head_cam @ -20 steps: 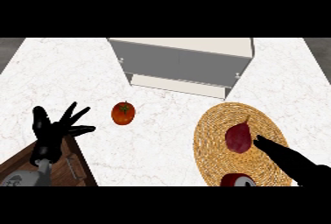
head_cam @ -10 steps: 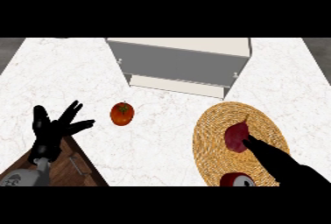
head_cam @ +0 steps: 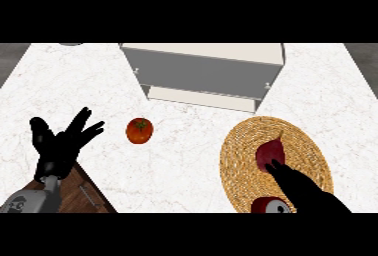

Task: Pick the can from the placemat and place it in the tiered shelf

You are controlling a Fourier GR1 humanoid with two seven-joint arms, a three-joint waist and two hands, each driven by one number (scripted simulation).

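Note:
A round woven placemat [head_cam: 299, 137] lies at the right of the counter. At its near edge stands a red can [head_cam: 264, 206] with a pale top, partly hidden by my right hand [head_cam: 301, 189]. That hand stretches over the mat with straight fingers, and its fingertips [head_cam: 272, 166] reach a dark maroon vegetable [head_cam: 269, 150] lying mid-mat. It is open and holds nothing. The white tiered shelf [head_cam: 208, 75] stands at the back centre. My left hand [head_cam: 60, 144] rests open at the left, fingers spread upward.
A red tomato [head_cam: 139, 130] lies on the white marble counter [head_cam: 184, 165] between my left hand and the mat. A brown wooden cabinet front [head_cam: 85, 192] shows at the lower left edge.
My right hand has slid a little further left over the placemat, from the maroon vegetable's right side onto it, now covering part of the can. The left hand has barely moved.

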